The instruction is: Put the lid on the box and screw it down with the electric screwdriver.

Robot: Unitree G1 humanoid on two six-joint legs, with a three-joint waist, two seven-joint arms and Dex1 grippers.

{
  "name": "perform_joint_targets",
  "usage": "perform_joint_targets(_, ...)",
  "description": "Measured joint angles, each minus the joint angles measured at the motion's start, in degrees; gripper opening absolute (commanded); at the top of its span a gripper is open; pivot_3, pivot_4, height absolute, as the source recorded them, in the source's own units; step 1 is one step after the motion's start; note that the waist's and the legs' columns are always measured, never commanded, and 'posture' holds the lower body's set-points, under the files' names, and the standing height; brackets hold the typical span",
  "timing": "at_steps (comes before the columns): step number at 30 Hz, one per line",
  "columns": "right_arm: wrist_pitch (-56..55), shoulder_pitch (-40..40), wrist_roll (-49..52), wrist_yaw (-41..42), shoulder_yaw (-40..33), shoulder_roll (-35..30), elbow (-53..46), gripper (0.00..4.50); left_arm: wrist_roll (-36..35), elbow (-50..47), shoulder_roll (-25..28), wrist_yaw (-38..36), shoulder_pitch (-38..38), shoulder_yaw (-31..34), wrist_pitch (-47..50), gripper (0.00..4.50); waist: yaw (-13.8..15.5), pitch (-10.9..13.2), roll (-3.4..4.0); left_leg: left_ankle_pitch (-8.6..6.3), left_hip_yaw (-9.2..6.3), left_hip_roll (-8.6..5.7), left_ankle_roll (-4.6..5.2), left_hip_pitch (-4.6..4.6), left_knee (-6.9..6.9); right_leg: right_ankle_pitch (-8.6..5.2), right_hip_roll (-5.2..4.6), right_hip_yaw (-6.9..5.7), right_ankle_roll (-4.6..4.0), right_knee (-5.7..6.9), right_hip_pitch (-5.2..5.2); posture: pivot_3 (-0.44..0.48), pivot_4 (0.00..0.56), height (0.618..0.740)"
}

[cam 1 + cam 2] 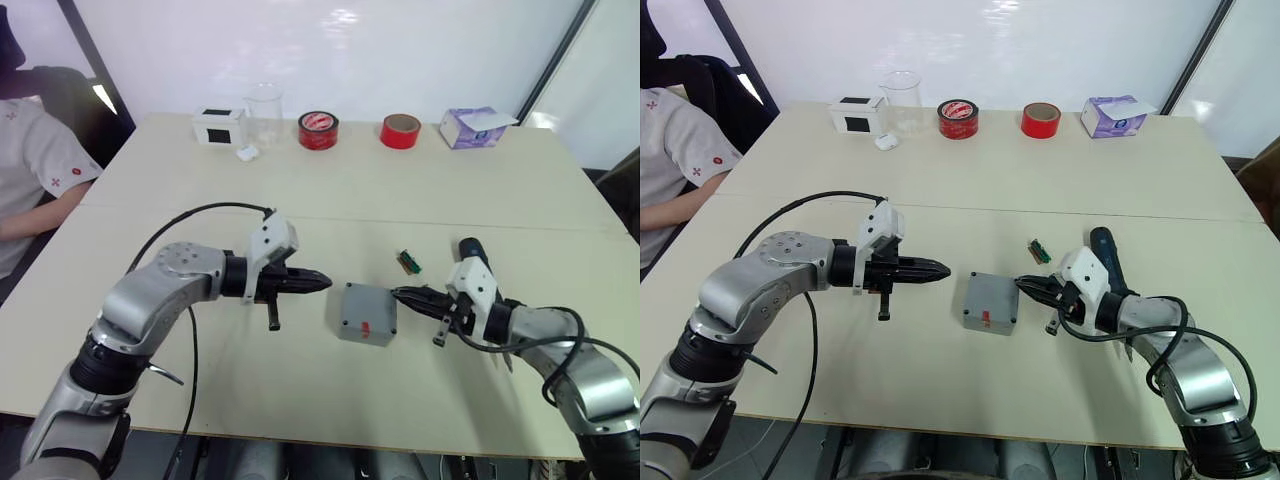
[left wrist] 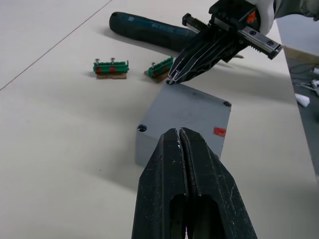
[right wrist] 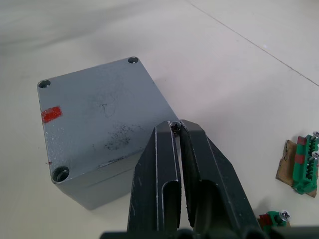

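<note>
Head views: the box (image 1: pixel 367 314) sits near the middle of the desk (image 1: pixel 330 190), toward its front edge, with the lid (image 1: pixel 369 306) already on top and its small red spot facing up. The left gripper (image 1: pixel 320 282) hangs just off the box's left side, its fingers pressed together and holding nothing. The right gripper (image 1: pixel 400 294) reaches in from the right, its tips at the box's right rear corner. The screwdriver (image 1: pixel 474 254) lies on the desk behind the right arm, partly hidden by it. A small green part (image 1: pixel 408 262) rests just behind the box. Along the far edge stand a white box (image 1: pixel 218 126), a clear beaker (image 1: pixel 264 113), two red tape rolls (image 1: pixel 318 130), and a purple tissue box (image 1: pixel 470 127). A person in a white sleeve (image 1: pixel 40 165) sits at the left edge.

Left wrist view: the left gripper's fingers (image 2: pixel 169 199) are closed tight on each other, just short of the lid's near edge. Across the lid, the right gripper's tips touch the far corner screw hole. Two green parts and the screwdriver lie beyond.

Right wrist view: the right gripper (image 3: pixel 175 128) is nearly shut, pinching a small screw (image 3: pixel 175 127) between its tips right at the lid's corner. Three other corner holes show empty.
</note>
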Motion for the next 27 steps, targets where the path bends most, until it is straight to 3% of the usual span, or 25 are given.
perform_joint_targets(27, 8.76, -8.96, 0.28, 8.62, 2.81, -5.9, 2.44, 0.12, 0.45, -1.35, -1.68, 3.54, 3.45, -0.11, -0.04, 0.0, 0.0, 0.0, 0.0, 0.0, -0.01, 0.01, 0.0, 0.0, 0.0, 0.01, 0.0, 0.0, 0.01, 0.01, 0.0, 0.0, 0.15, 0.74)
